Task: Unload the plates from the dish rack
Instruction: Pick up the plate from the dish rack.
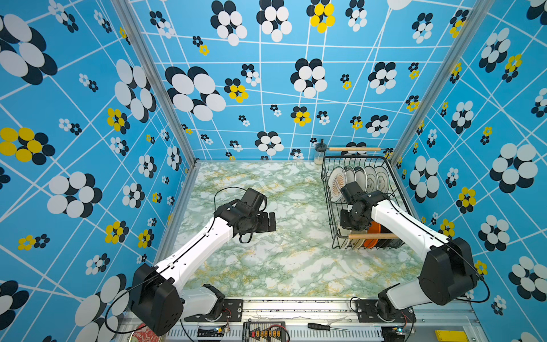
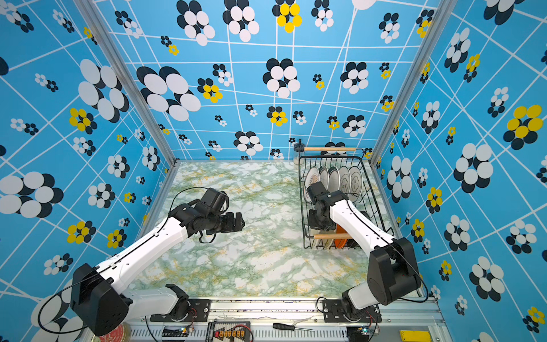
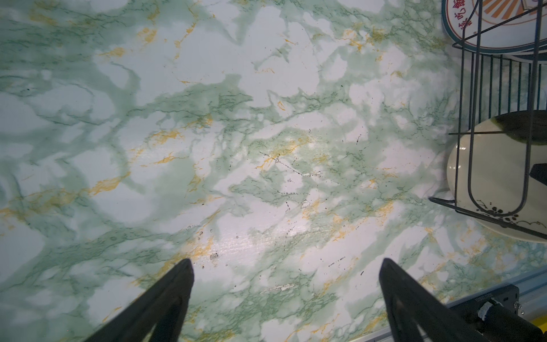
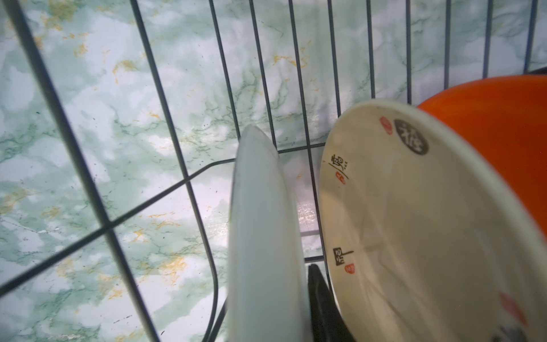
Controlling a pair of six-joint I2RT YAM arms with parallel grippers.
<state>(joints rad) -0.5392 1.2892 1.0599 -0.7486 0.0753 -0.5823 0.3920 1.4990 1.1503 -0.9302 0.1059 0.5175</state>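
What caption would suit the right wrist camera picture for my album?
Wrist's-eye view inside the dish rack: a white plate edge-on, beside a cream plate and an orange plate.

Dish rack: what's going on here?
The right arm reaches into the rack, at its near row. A white plate stands edge-on at the right fingers; only one shows, so a grip isn't confirmed. The left fingers hover open over the table. No plate lies on the table yet.
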